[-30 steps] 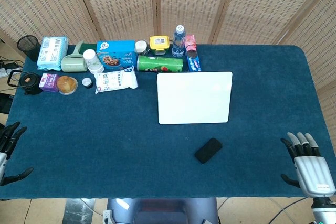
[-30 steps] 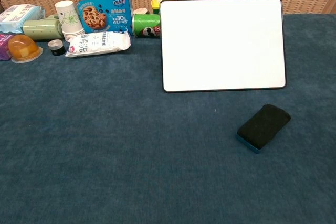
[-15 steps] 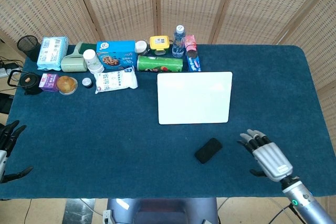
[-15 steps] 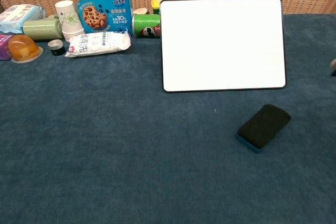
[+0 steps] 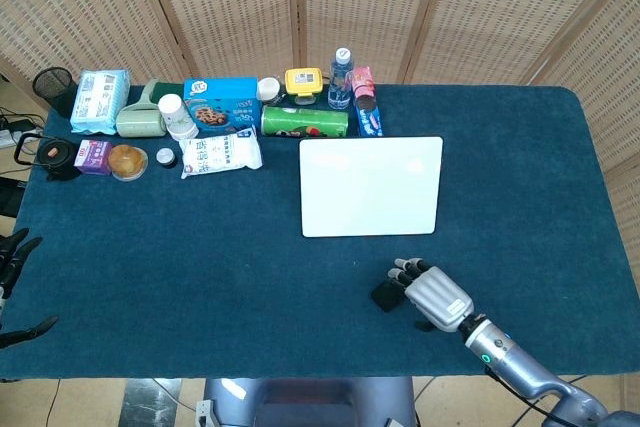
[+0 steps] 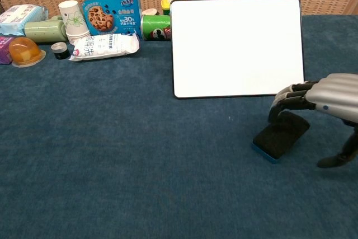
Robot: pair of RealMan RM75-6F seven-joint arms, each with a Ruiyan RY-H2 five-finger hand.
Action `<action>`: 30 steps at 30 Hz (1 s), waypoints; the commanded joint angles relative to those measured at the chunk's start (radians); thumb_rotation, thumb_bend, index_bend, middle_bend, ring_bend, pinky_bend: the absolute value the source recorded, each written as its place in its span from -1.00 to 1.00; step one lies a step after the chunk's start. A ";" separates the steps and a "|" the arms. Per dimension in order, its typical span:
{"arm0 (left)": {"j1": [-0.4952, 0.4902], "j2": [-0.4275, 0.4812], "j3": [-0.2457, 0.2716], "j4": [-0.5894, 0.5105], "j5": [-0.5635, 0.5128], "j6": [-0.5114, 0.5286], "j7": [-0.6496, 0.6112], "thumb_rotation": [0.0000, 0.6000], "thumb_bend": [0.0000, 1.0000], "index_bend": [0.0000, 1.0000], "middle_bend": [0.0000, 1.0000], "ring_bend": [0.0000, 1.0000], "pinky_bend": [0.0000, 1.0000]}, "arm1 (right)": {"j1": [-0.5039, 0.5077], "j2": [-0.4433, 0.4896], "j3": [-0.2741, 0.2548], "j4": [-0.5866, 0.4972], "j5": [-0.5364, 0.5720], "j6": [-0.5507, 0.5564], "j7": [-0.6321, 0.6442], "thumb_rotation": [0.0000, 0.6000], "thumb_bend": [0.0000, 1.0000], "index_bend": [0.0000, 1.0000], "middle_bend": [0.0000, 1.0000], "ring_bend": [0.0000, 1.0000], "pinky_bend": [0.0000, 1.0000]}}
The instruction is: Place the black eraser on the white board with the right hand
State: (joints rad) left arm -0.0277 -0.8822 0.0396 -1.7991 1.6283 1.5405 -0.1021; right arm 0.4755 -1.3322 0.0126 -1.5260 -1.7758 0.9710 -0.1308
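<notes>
The black eraser (image 6: pixel 276 136) with a blue base lies on the blue cloth just in front of the white board (image 6: pixel 237 46), toward its right corner. My right hand (image 6: pixel 316 103) hovers over the eraser's right end, fingers spread and curved down, thumb (image 6: pixel 335 159) low on the near side, nothing held. From the head view the right hand (image 5: pixel 434 294) covers most of the eraser (image 5: pixel 384 296), below the white board (image 5: pixel 370 185). My left hand (image 5: pixel 14 287) shows only at the left edge, fingers apart and empty.
Along the back left of the table stand a cookie box (image 5: pixel 220 105), a green can (image 5: pixel 304 122), a water bottle (image 5: pixel 341 78), a white packet (image 5: pixel 221 155), paper cups (image 6: pixel 72 19) and a tissue pack (image 5: pixel 99 99). Wicker screens stand behind.
My right hand has swept left from the table's right front edge to sit over the eraser. The eraser and board have not moved. The left hand has barely moved.
</notes>
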 commanded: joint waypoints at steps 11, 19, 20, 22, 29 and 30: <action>-0.001 0.009 -0.002 0.007 -0.004 -0.001 -0.028 1.00 -0.83 -1.00 -1.00 -1.00 -0.88 | 0.062 -0.099 0.006 0.096 0.046 -0.024 -0.072 1.00 -0.93 -0.38 -0.42 -0.63 -0.53; -0.003 0.012 -0.004 0.007 -0.011 -0.008 -0.037 1.00 -0.83 -1.00 -1.00 -1.00 -0.88 | 0.068 -0.173 -0.014 0.189 0.000 0.072 -0.061 1.00 -0.78 0.10 -0.03 -0.31 -0.20; -0.003 0.012 -0.004 0.006 -0.011 -0.008 -0.037 1.00 -0.83 -1.00 -1.00 -1.00 -0.88 | 0.068 -0.179 -0.016 0.198 -0.005 0.081 -0.057 1.00 -0.77 0.15 0.02 -0.27 -0.15; -0.002 0.012 -0.004 0.006 -0.010 -0.007 -0.039 1.00 -0.83 -1.00 -1.00 -1.00 -0.88 | 0.067 -0.194 -0.023 0.223 -0.020 0.115 -0.041 1.00 -0.75 0.20 0.07 -0.23 -0.10; -0.001 0.012 -0.003 0.005 -0.007 -0.004 -0.039 1.00 -0.83 -1.00 -1.00 -1.00 -0.88 | 0.061 -0.201 -0.020 0.241 -0.042 0.221 0.003 1.00 -0.70 0.25 0.13 -0.16 -0.01; -0.001 0.011 -0.003 0.005 -0.007 -0.004 -0.038 1.00 -0.83 -1.00 -1.00 -1.00 -0.88 | 0.060 -0.196 -0.017 0.237 -0.044 0.237 0.006 1.00 -0.70 0.25 0.13 -0.16 0.00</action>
State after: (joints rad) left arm -0.0284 -0.8707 0.0365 -1.7943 1.6209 1.5364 -0.1403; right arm 0.5385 -1.5320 -0.0105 -1.2858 -1.8136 1.1808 -0.1359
